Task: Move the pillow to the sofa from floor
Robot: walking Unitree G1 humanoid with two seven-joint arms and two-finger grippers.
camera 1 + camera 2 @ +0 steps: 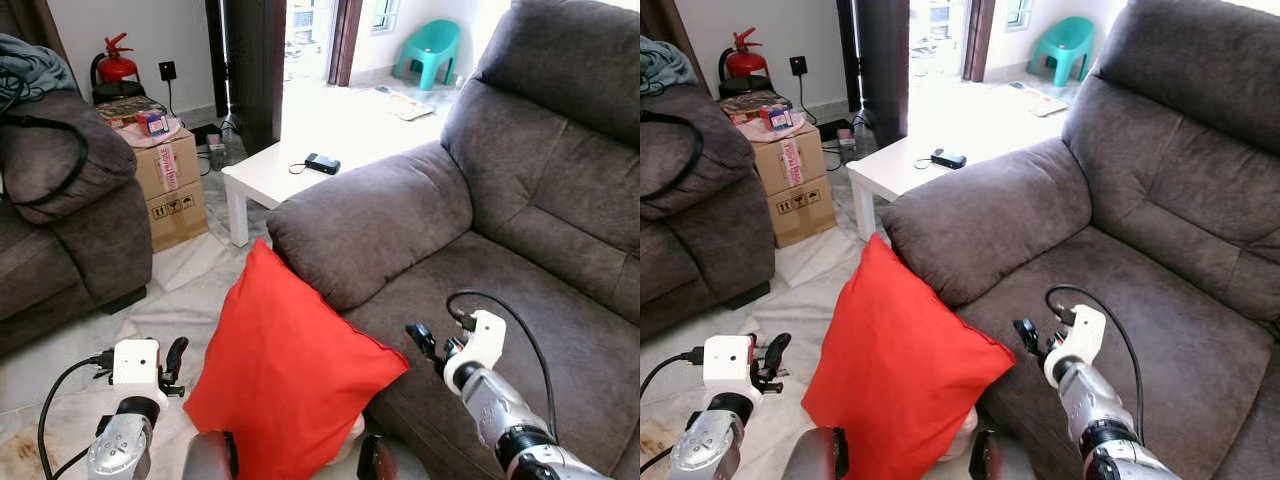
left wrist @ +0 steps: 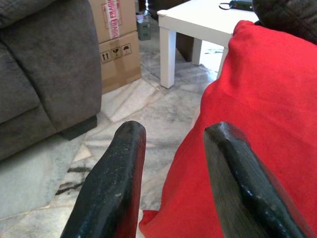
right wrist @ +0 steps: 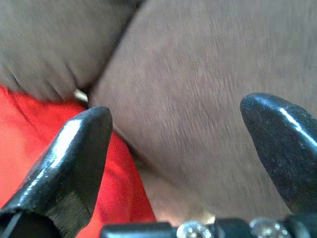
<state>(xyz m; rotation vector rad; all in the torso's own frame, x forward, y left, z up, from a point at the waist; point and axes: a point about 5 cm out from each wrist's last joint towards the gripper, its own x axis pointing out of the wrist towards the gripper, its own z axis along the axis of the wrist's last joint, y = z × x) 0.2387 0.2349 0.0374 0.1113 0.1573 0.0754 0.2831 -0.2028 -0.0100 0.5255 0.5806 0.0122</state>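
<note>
We log the pillow (image 1: 285, 375) low in the centre of the left eye frame: a red square cushion standing on one corner on the floor (image 1: 185, 300), leaning against the front of the sofa (image 1: 520, 270). Its long diagonal runs from the top corner, just under the sofa armrest (image 1: 370, 225), down toward the bottom edge of the frame. Its bottom corner is cut off behind two dark rounded robot parts at the lower edge. The fabric looks smooth and matte, with a sewn seam along the right edge.

The left gripper (image 2: 173, 183) sits at lower left of the head view, just beside the pillow's left edge; in the left wrist view its two black fingers stand apart with nothing between them, one over the marble-patterned tiles, the other in front of the red cloth. We cannot tell whether it touches the pillow.

The right gripper (image 3: 190, 148) hangs over the sofa seat at lower right; its fingers are spread wide, empty, with grey plush upholstery behind and a strip of red at one side. The right wrist view is blurred.

In the upper left of the frame: a second grey sofa (image 1: 60, 210), cut off by the edge, a cardboard box (image 1: 170, 185) and a red fire extinguisher (image 1: 115, 65). A white low table (image 1: 300, 165) stands at centre top, carrying a small dark object too small to make out.
</note>
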